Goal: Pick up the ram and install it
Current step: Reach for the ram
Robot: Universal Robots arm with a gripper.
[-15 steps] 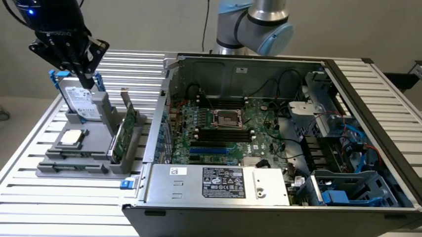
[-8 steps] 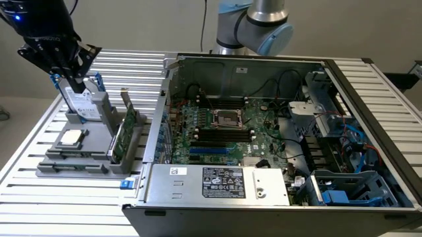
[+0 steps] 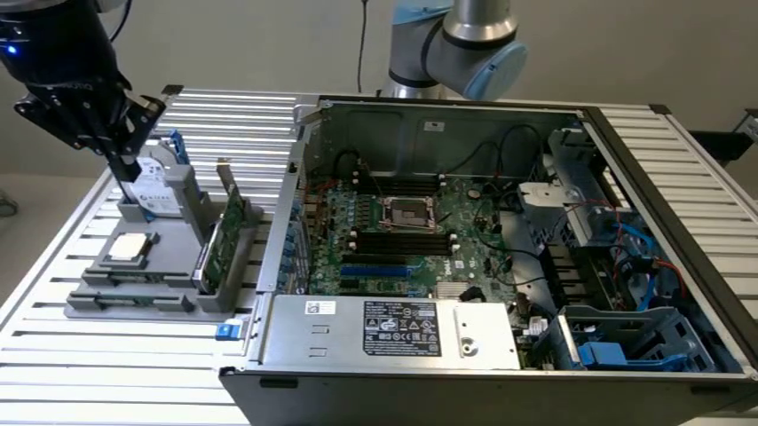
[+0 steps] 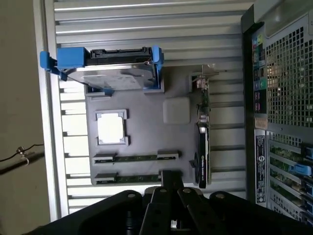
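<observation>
The gripper (image 4: 172, 180), shut and holding nothing, hangs over the gray holder (image 4: 146, 122), where the ram (image 4: 132, 177) stands on edge in a slot, probably so that it is easy to pinch.

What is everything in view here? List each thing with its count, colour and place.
ram sticks: two, green, lying side by side in the holder's slots
processor chip: one, silver, flat on the holder
hard drive: one, silver with blue brackets, at the holder's far end
expansion card: one, green, upright on the holder's side nearest the case
holder: one, grey, on the table at the exterior view's left
computer case: one, dark, open, at the exterior view's right
motherboard: one, green, inside the case
table: one, silver, slatted
robot arm: one, grey and light blue, behind the case
gripper: one, black, shut, above the holder by the ram sticks
</observation>
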